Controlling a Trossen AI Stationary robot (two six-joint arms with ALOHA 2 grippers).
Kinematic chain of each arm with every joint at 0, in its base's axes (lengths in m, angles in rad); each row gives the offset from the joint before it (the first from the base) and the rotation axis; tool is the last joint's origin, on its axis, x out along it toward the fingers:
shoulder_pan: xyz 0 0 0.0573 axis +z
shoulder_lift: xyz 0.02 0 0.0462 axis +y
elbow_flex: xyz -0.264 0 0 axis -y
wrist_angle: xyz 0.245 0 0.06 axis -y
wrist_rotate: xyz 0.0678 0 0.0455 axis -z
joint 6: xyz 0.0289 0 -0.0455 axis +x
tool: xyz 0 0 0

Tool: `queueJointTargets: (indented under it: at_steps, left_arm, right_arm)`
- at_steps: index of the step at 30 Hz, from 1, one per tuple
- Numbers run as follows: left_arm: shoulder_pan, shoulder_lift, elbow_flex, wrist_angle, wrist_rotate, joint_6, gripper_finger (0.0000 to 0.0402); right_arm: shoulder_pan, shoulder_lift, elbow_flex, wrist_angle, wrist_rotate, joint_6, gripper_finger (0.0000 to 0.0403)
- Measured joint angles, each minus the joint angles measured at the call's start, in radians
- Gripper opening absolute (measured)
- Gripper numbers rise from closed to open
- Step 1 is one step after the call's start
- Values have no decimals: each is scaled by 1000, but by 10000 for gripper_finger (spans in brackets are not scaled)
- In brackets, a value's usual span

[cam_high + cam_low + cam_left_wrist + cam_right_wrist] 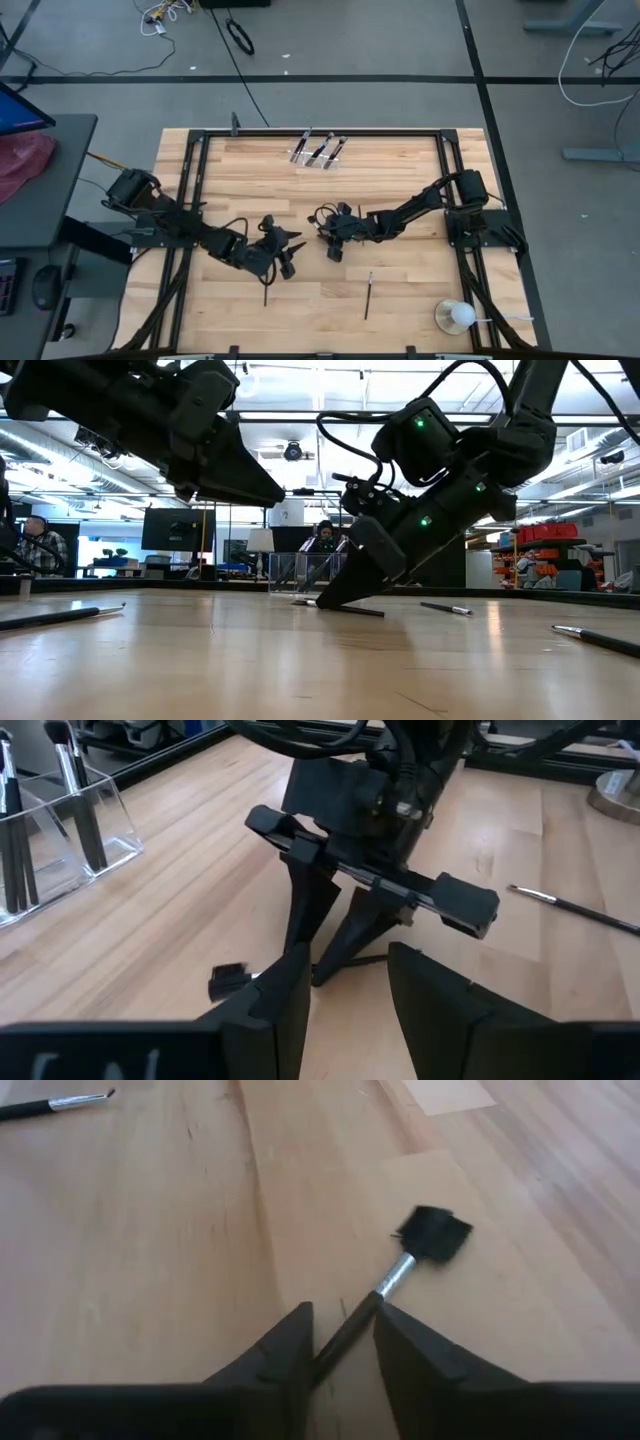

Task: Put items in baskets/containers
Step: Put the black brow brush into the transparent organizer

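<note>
My right gripper (pixel 343 1320) is down at the table's middle (pixel 333 248), closing on a makeup brush with a black handle, silver ferrule and square black bristle head (pixel 435 1235). My left gripper (pixel 348 965) is open and hovers just left of it (pixel 288 250), above the table and touching nothing. The clear plastic holder (pixel 318 155) stands near the far edge with several brushes upright in it. Loose brushes lie flat on the wood: one near the front middle (pixel 368 295) and one below the left gripper (pixel 266 290). My right gripper has the brush's black handle (pixel 350 1332) between its two fingers, just behind the silver ferrule. The fingers slant down from above and the right, with their tips at the table (pixel 325 600). The brush lies flat on the wood, its bristle head pointing away from the gripper.
A white ball on a round metal base (pixel 458 316) sits at the near right corner. A black metal frame (pixel 200 150) borders the tabletop. More brushes show lying flat in the low view (pixel 445 608) (pixel 60 617). People sit in the room beyond the table (pixel 40 545).
</note>
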Motion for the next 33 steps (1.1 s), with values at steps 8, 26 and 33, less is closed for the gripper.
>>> queueJointTargets:
  at_steps: [8,26,33]
  left_arm:
    - [0,0,0,-1,3,3,142]
    - [15,0,0,3,8,3,142]
    - [17,0,0,4,10,3,142]
  right_arm:
    - [-6,2,-2,0,14,-9,84]
    - [-12,89,-1,193,51,-24,148]
    - [-21,112,3,200,75,18,102]
